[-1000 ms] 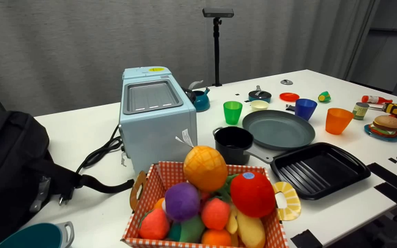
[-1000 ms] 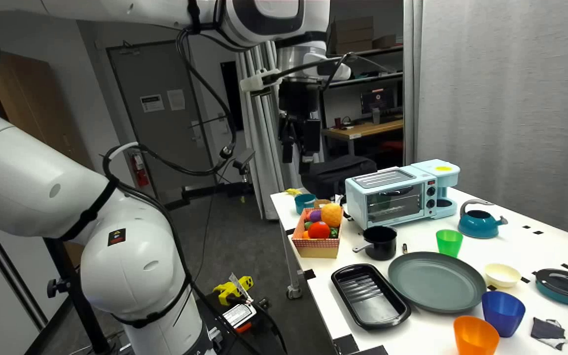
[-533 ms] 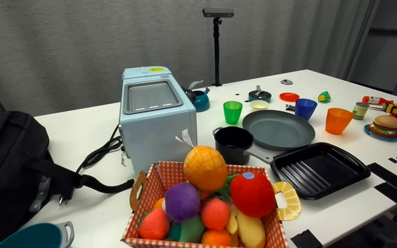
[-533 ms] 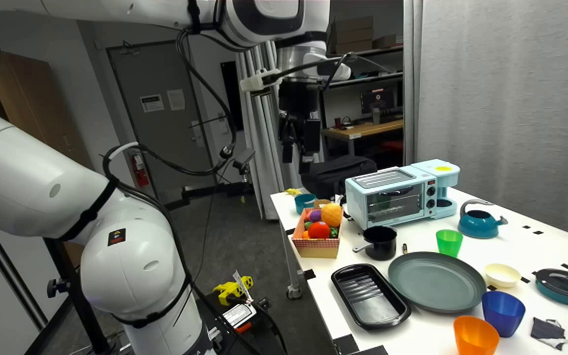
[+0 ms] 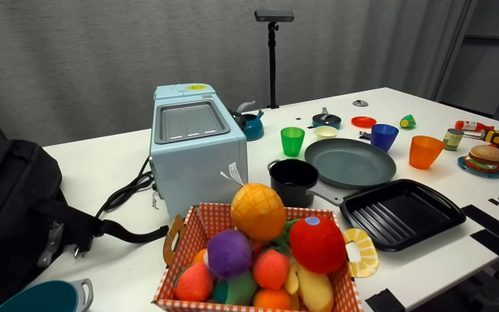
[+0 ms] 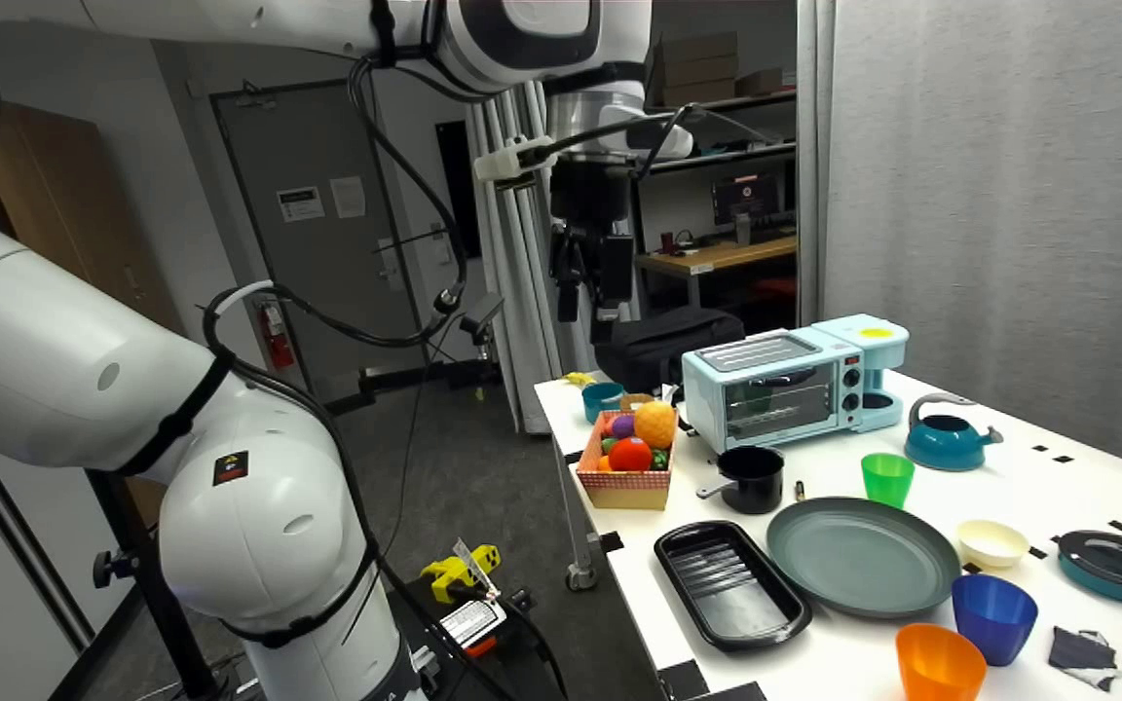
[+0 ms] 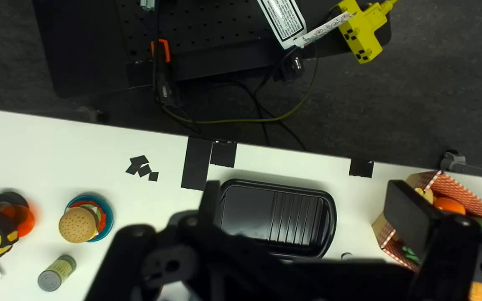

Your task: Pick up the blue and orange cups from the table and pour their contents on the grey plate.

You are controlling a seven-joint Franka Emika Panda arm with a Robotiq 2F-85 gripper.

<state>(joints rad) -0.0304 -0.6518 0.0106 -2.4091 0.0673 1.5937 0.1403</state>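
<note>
Hanging high, to the left of the grey plate (image 6: 863, 557) in an exterior view, with nothing held in the gripper (image 7: 308, 209) and a wide gap between the fingers (image 7: 406, 217), plain in the wrist view. Needing, at a guess, to travel right, past the plate, and then well down for either cup. Finding the orange cup (image 6: 939, 662) near the plate on its right, and the blue cup (image 6: 994, 623) just past its right rim, though unable to tell whether touching it. Seeing both upright and round, so with no long axis across the white table (image 6: 980, 495) to line up with; probably best to come straight down and pinch one wall. Unable to make out the contents in any view, so wiser to keep each cup level until over the plate. Meeting on the white table, left to right around the plate: a basket (image 6: 624, 495) far to its left, a tray (image 6: 731, 584) just left of its rim, a pot (image 6: 754, 482) behind it on the left, a green cup (image 6: 887, 479) straight behind it, a small bowl (image 6: 992, 543) just beyond its right rim, and a pan (image 6: 1116, 570) farther right. Having small bowl and cups crowded along the plate's right side, so likely little room for spread fingers.
</note>
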